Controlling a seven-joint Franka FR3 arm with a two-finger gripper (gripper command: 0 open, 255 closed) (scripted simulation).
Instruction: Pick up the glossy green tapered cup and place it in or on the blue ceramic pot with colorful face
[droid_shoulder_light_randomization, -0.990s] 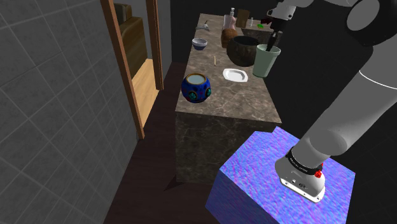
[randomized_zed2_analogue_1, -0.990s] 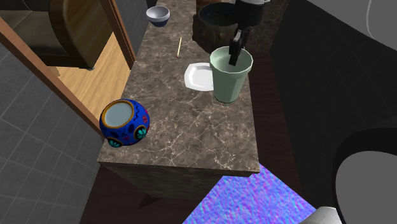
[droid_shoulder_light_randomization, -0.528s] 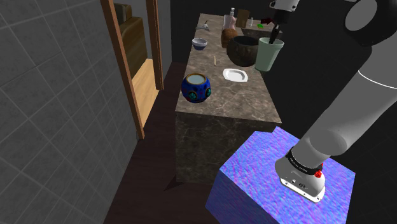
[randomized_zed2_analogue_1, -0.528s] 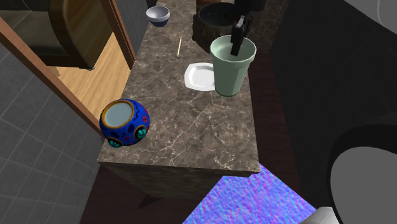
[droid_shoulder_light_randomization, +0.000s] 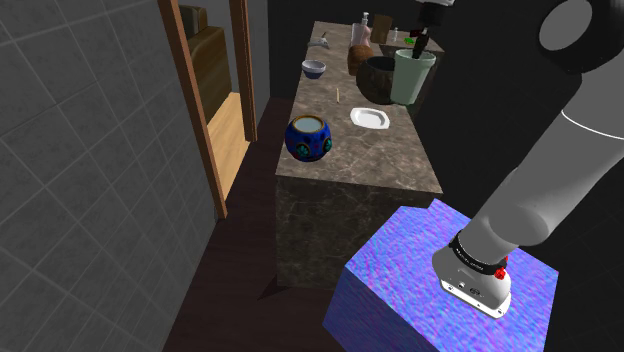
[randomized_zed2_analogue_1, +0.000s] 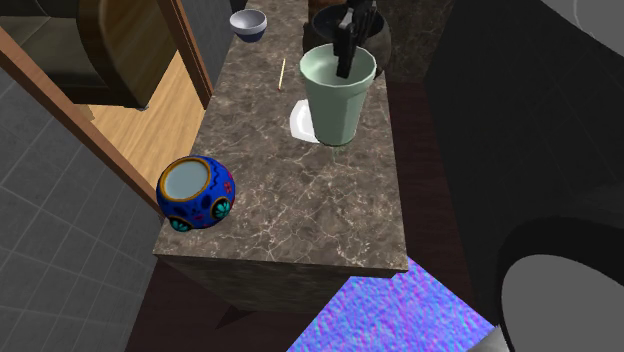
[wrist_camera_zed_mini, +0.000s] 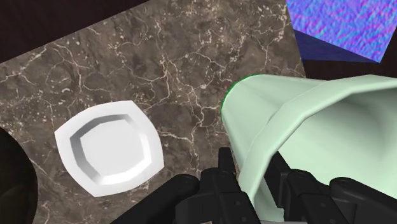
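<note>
Gripper (randomized_zed2_analogue_1: 345, 48) clamps the pale green cup (randomized_zed2_analogue_1: 335, 100) by its rim, 1 finger inside, 1 outside, so it hangs upright over the counter (randomized_zed2_analogue_1: 300, 220) by the white plate (randomized_zed2_analogue_1: 299, 122), free to carry to the blue pot (randomized_zed2_analogue_1: 195, 192)

Pale green cup (droid_shoulder_light_randomization: 412, 80) held above the counter (droid_shoulder_light_randomization: 370, 155).
I see the gripper (droid_shoulder_light_randomization: 421, 42) clamped on its rim, the blue pot (droid_shoulder_light_randomization: 309, 138) well apart, down-left of it.
</note>
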